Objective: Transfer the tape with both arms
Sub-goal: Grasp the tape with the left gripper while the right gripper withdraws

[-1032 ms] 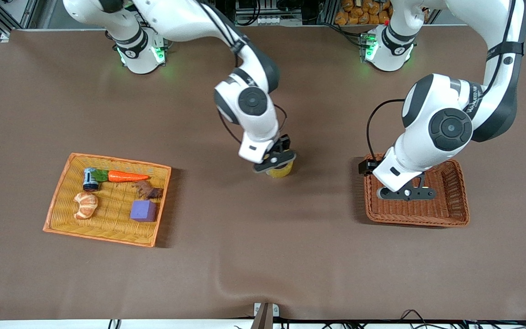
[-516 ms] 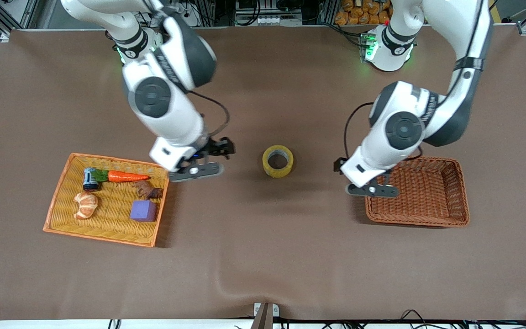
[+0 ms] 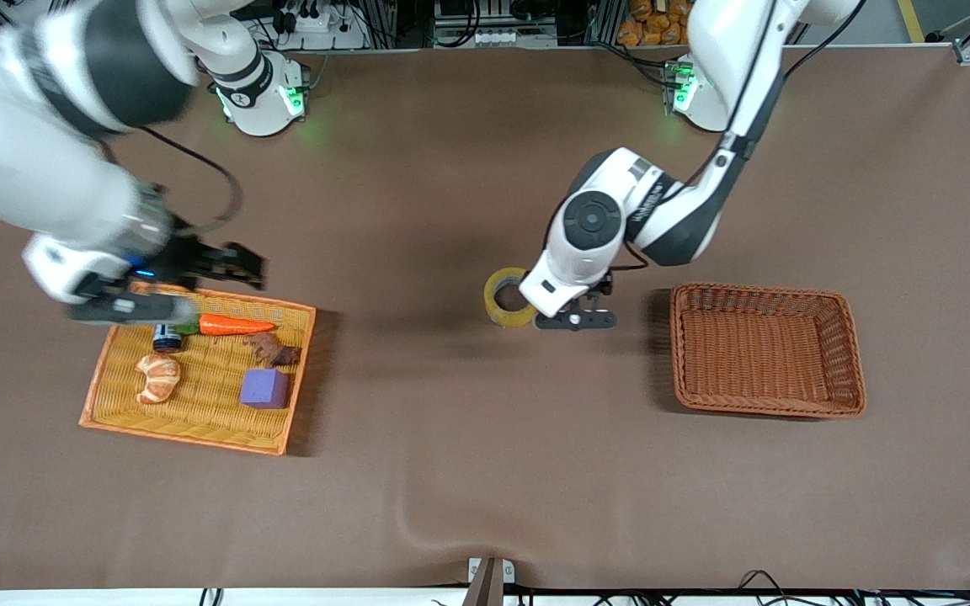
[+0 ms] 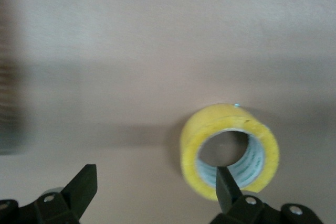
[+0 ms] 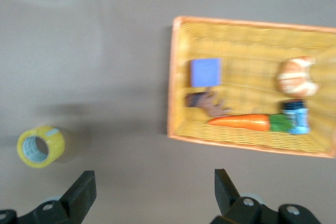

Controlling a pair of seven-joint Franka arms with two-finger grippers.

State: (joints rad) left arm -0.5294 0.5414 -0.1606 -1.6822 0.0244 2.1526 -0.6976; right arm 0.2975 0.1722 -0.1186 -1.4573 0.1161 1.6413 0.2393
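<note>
The tape [image 3: 494,308], a yellow ring with a grey core, lies flat on the brown table between the two baskets. My left gripper [image 3: 576,320] is open and well above the table beside it, toward the brown basket. In the left wrist view the tape [image 4: 229,150] sits close ahead, and one fingertip [image 4: 224,182] overlaps its hole while the gripper [image 4: 155,192] holds nothing. My right gripper [image 3: 127,307] is open and empty over the far edge of the yellow tray. The right wrist view shows its open gripper [image 5: 153,192] and the tape [image 5: 41,146] farther off.
A yellow tray [image 3: 182,438] at the right arm's end holds a carrot [image 3: 237,325], a croissant [image 3: 157,377], a purple cube [image 3: 264,388] and a small can [image 3: 167,337]. An empty brown basket [image 3: 767,410] stands at the left arm's end.
My right gripper let go of the tape on the table and swung away to the yellow tray. My left gripper moved from over the brown basket to beside the tape.
</note>
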